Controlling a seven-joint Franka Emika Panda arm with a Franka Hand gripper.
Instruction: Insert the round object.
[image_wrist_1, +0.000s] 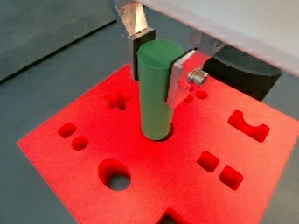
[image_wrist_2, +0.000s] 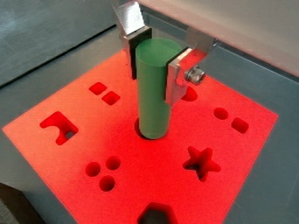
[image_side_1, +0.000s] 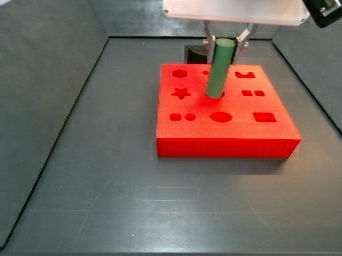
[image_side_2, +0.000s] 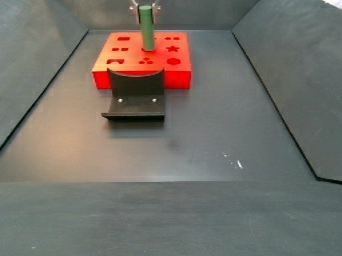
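The green round peg stands upright over the red block, with its lower end at or just inside a round hole near the block's middle; how deep it sits is not clear. It also shows in the wrist view and both side views. My gripper is shut on the peg's upper end, one silver finger on each side. The gripper also shows in the wrist view.
The red block has several shaped holes: a star, an oval, small squares and circles. A dark grey curved holder lies on the floor beside the block. Dark bin walls surround the floor.
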